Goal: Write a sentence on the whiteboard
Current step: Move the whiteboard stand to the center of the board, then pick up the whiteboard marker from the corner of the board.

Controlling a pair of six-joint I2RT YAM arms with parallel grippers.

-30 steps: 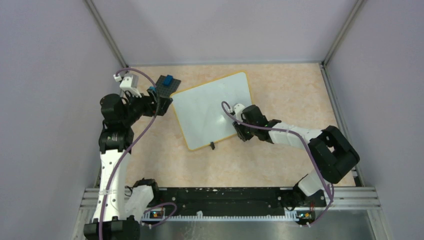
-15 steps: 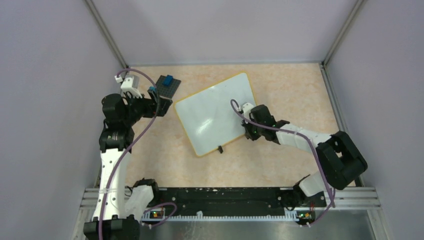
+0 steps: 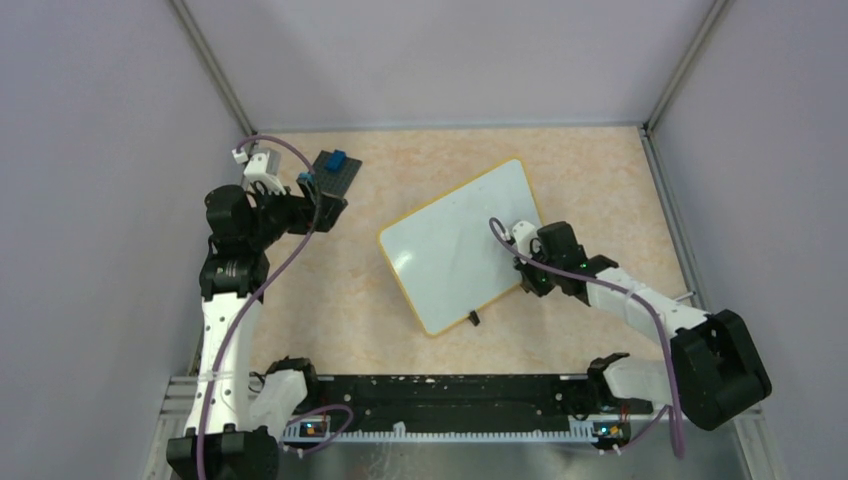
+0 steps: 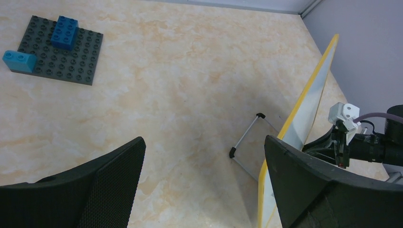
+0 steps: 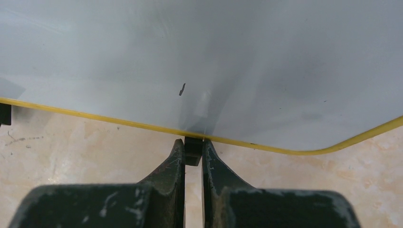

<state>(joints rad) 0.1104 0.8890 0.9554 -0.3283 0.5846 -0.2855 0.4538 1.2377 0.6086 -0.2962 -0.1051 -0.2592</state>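
Note:
The whiteboard (image 3: 455, 245) is a white board with a thin yellow rim, standing slanted on the table mid-right. My right gripper (image 3: 527, 279) sits at its right edge. In the right wrist view my right gripper (image 5: 193, 142) is shut on the whiteboard's small black clip foot (image 5: 193, 153), just below the yellow rim. The sentence is out of view: the whiteboard (image 5: 199, 52) carries only one short black mark (image 5: 181, 89). My left gripper (image 3: 322, 205) is open at the far left, apart from the board. In the left wrist view my left gripper (image 4: 204, 142) holds nothing, and the whiteboard (image 4: 311, 97) shows edge-on.
A dark studded plate (image 3: 333, 175) with blue blocks (image 4: 65, 31) lies at the back left, close to my left gripper. A wire stand (image 4: 247, 137) props up the board's back. A second black clip foot (image 3: 473, 319) sits on the board's near edge. Enclosure walls ring the table.
My right gripper closed on the clip foot and dragged the whiteboard to the right and nearer, turning it a little. The left arm has hardly moved.

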